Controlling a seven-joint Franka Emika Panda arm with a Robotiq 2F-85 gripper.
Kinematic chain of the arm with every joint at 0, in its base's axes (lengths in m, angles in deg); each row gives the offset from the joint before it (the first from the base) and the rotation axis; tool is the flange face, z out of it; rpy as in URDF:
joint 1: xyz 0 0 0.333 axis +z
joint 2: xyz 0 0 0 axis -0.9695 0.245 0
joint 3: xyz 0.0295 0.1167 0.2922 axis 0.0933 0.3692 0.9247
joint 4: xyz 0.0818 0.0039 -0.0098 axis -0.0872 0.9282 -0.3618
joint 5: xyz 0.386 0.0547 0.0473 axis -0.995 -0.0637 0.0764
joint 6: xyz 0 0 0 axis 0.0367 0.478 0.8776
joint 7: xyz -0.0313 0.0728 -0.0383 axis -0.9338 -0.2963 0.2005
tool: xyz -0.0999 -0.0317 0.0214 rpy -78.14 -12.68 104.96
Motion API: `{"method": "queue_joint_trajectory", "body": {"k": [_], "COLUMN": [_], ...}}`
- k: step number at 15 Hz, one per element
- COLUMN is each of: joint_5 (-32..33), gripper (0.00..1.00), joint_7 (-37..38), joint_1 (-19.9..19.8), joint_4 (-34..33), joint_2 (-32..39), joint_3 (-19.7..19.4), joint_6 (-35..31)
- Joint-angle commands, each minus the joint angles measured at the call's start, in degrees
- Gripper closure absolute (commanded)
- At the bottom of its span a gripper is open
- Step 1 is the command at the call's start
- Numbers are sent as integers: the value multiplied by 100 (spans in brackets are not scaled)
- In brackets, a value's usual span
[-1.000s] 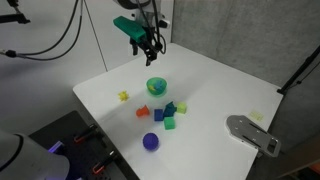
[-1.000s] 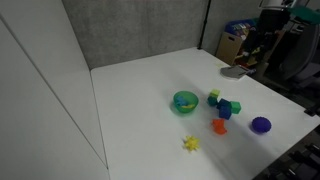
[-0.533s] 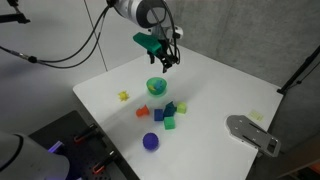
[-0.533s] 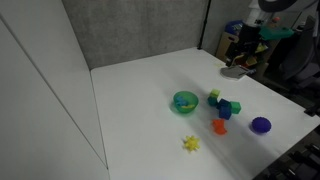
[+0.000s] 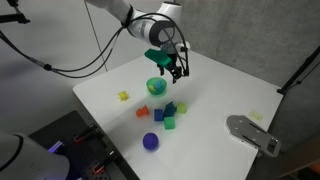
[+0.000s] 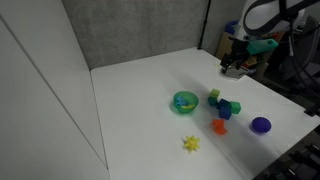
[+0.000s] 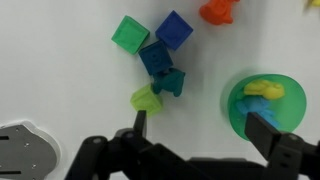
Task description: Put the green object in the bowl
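The small green bowl (image 5: 156,86) stands mid-table and holds a yellow and a blue piece; it also shows in the other exterior view (image 6: 185,101) and at the right of the wrist view (image 7: 240,110). A green block (image 7: 129,32) and a lime-green block (image 7: 147,99) lie in a cluster with blue and teal blocks. In the exterior views the green block (image 5: 170,123) and lime block (image 6: 213,97) lie beside the bowl. My gripper (image 5: 172,68) (image 6: 232,65) (image 7: 203,125) is open and empty, hanging above the table between the bowl and the lime block.
A red-orange toy (image 5: 143,111) and a purple ball (image 5: 150,141) lie near the front. A yellow piece (image 5: 123,96) lies apart. A grey flat device (image 5: 252,133) sits at a table edge. A grey wall backs the table.
My gripper has moved across and down from a higher spot above the table, to a spot over the bowl and the blocks. The objects have not moved.
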Motion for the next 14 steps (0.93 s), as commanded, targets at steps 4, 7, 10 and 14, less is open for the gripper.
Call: {"method": "queue_joint_trajectory", "body": {"k": [4, 7, 10, 14], "joint_5": [106, 105, 213, 220], "gripper": [0, 0, 0, 0], "joint_7": [18, 15, 90, 111], "joint_1": [-111, -127, -73, -59], "joint_4": [-199, -372, -450, -677], "joint_2": [337, 362, 548, 999], "joint_3": [22, 23, -5, -4], "joint_6": [56, 230, 202, 129]}}
